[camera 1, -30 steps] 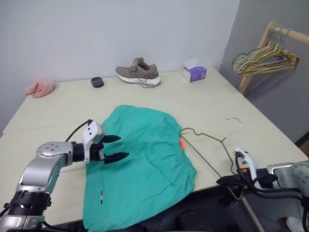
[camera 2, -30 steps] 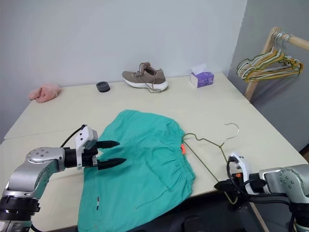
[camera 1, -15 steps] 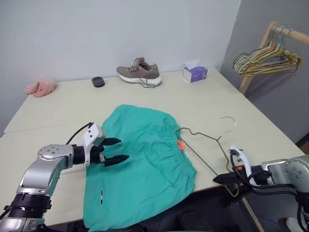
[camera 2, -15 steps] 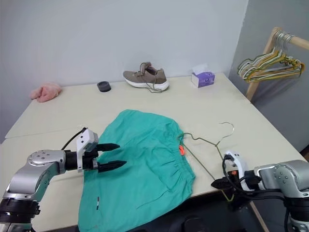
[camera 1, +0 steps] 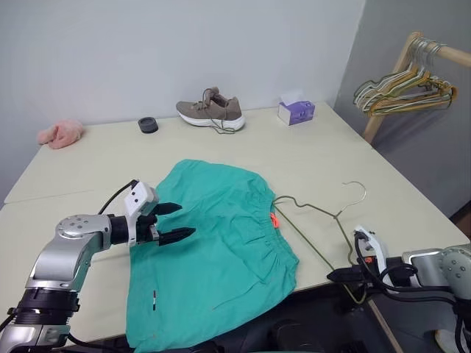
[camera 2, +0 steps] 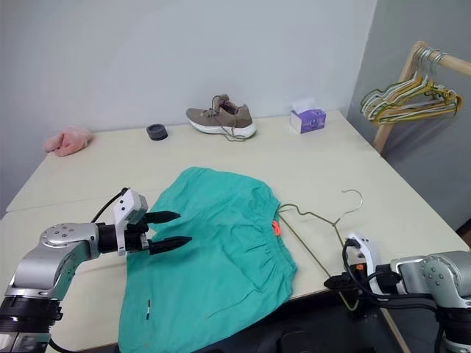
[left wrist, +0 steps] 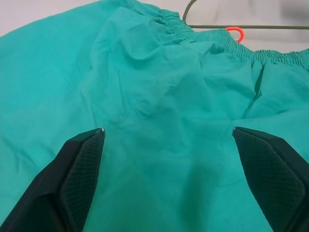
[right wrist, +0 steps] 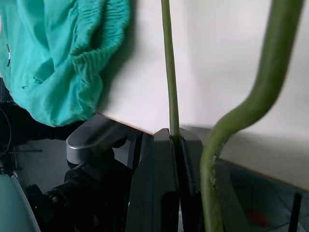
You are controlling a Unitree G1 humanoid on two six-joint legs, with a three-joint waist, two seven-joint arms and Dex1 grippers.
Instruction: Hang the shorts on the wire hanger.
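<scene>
The teal-green shorts [camera 1: 221,246] lie flat on the table, waistband toward the right, with a small orange tag [camera 1: 276,219] at the band. My left gripper [camera 1: 188,220] hovers open just above the shorts' left part, fingers spread wide over the fabric [left wrist: 164,106]. The thin olive wire hanger [camera 1: 336,215] is held just over the table right of the waistband, hook pointing away from me. My right gripper [camera 1: 335,276] is shut on the hanger's near corner at the table's front edge; the wire [right wrist: 168,72] runs out from between its fingers.
A brown shoe [camera 1: 210,110], a purple tissue box [camera 1: 296,112] and a black round object [camera 1: 148,125] stand along the far edge. A pink fluffy cloth [camera 1: 60,133] lies far left. A bunch of hangers [camera 1: 401,92] hangs on a wooden rack to the right.
</scene>
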